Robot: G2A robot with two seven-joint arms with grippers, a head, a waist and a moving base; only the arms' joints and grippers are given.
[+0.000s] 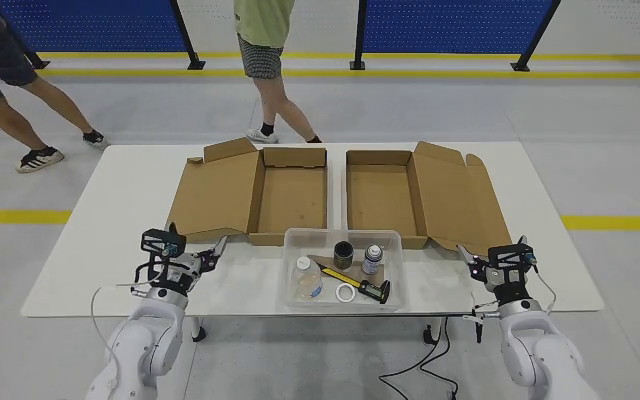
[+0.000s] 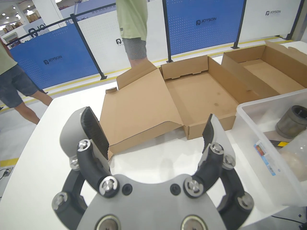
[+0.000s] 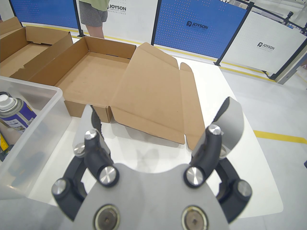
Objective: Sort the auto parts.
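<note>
The left gripper (image 2: pixel 150 116) hangs well above the white table (image 1: pixel 120 230) near its front edge, its two ribbed fingers spread wide with nothing between them; it sits just off the front corner of the left cardboard box's folded-out lid, and in the top view (image 1: pixel 212 252) it lies well to the left of the bin; the right gripper (image 3: pixel 159 104) mirrors it on the other side (image 1: pixel 470 258), its fingers likewise held wide apart and bare, just in front of the right box's flattened lid; between the two arms, at the front middle of the table, stands a clear plastic bin (image 1: pixel 343 232) that holds the auto parts: a dark metal cylinder (image 1: pixel 343 255) standing upright towards the back, a spray can (image 1: pixel 372 260) with a white cap beside it on the right, a pale plastic bottle (image 1: pixel 307 280) lying in the left part, a white ring (image 1: pixel 346 292) near the front wall, and a yellow and black tool (image 1: pixel 368 289) lying at a slant just beside the ring; behind the bin, two shallow cardboard boxes stand side by side with a narrow gap between them; the left box (image 1: pixel 292 200) has its lid opened out flat to the left, the right box (image 1: pixel 380 195) has its lid opened out to the right, and both show bare brown floors; the bin's back wall is close to the front walls of both boxes.
</note>
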